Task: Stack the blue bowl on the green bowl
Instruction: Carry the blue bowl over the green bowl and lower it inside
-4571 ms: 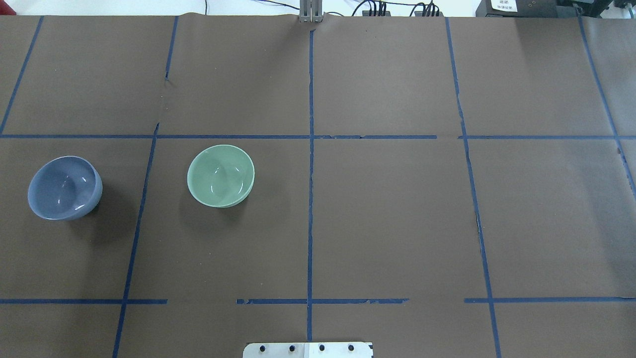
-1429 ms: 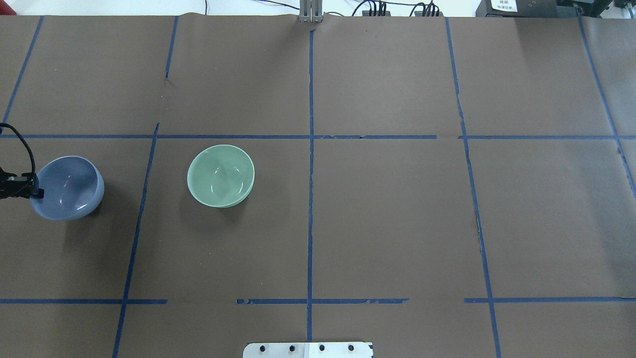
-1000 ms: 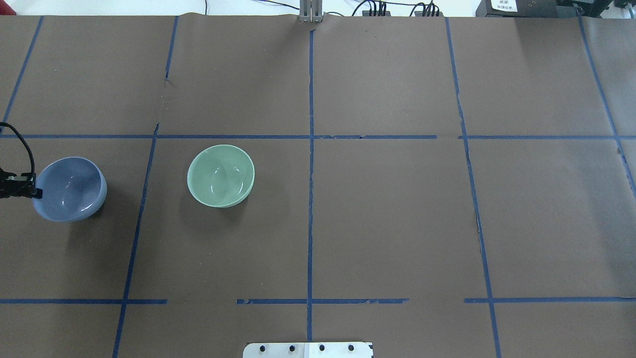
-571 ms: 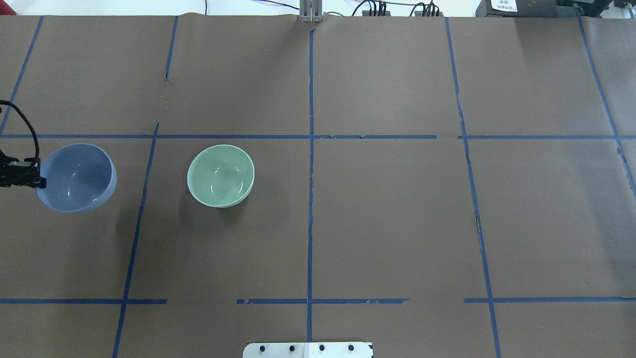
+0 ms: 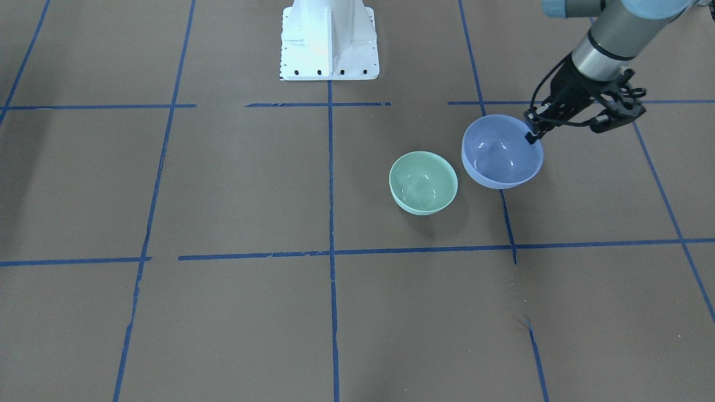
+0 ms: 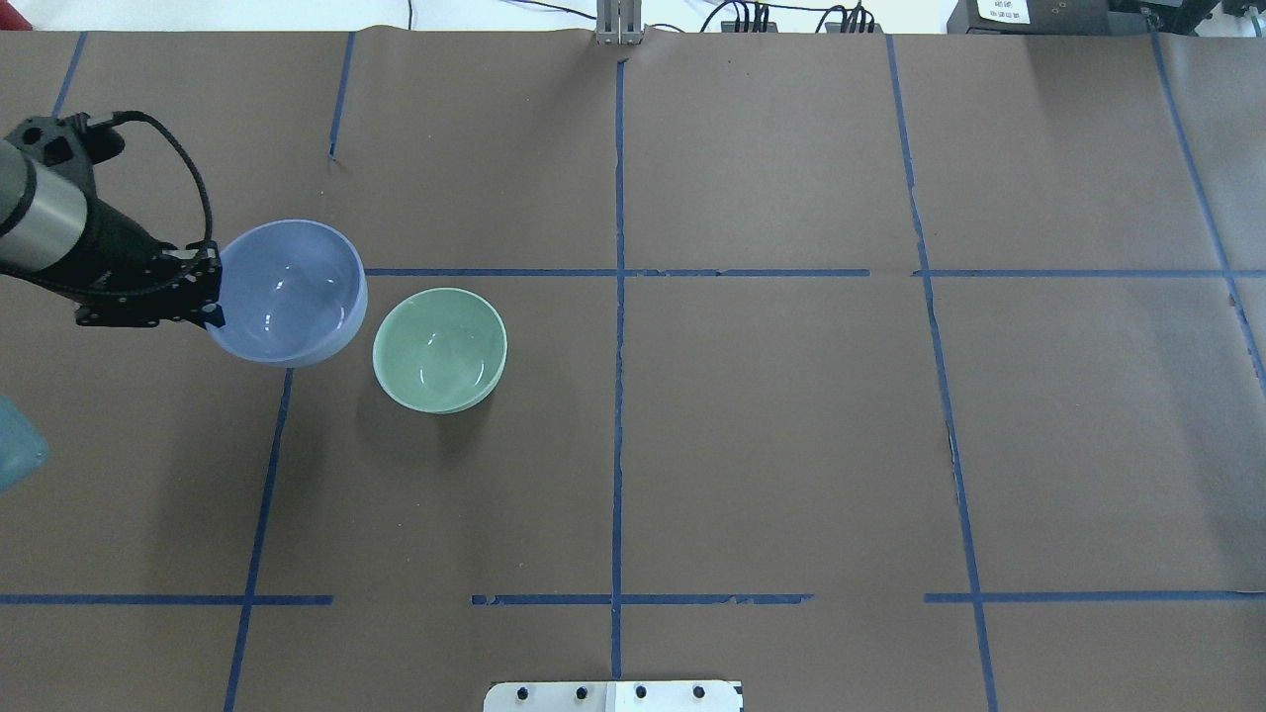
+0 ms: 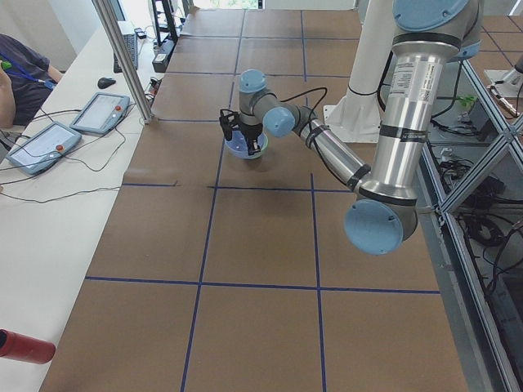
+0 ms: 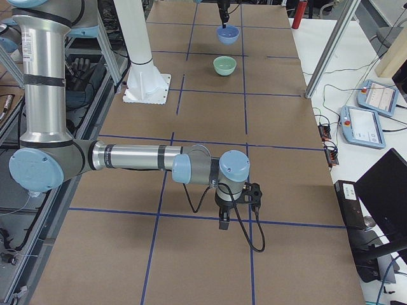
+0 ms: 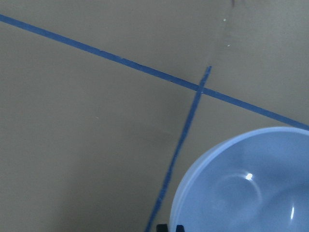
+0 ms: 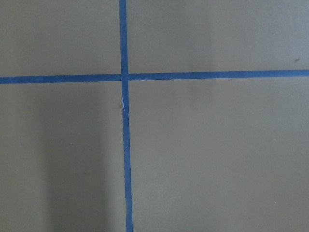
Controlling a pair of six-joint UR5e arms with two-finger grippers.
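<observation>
Brown paper is covering the table [image 6: 771, 445], with blue tape [image 6: 617, 396] running across it in a grid. On the white bench [image 7: 49, 237] beside it, two pendants [image 7: 100, 112] are lying near a mouse [image 7: 105, 82], cables trailing. A red cylinder [image 7: 24, 346] is lying at the bench's near end.

Nothing I can read: the white label [image 6: 1002, 9] on the dark box [image 6: 1063, 18], at one o'clock, is too blurred.

blue bowl [image 6: 292, 292]: glossy pale periwinkle-blue, inside and out
green bowl [image 6: 439, 349]: glossy pale mint-green
counter [image 6: 771, 445]: matte brown
tape lines [image 6: 618, 396]: blue, grid pattern
left claw [image 6: 216, 299]: black
left arm [image 5: 606, 33]: silver, pale-blue caps
base plate [image 5: 329, 39]: white
</observation>
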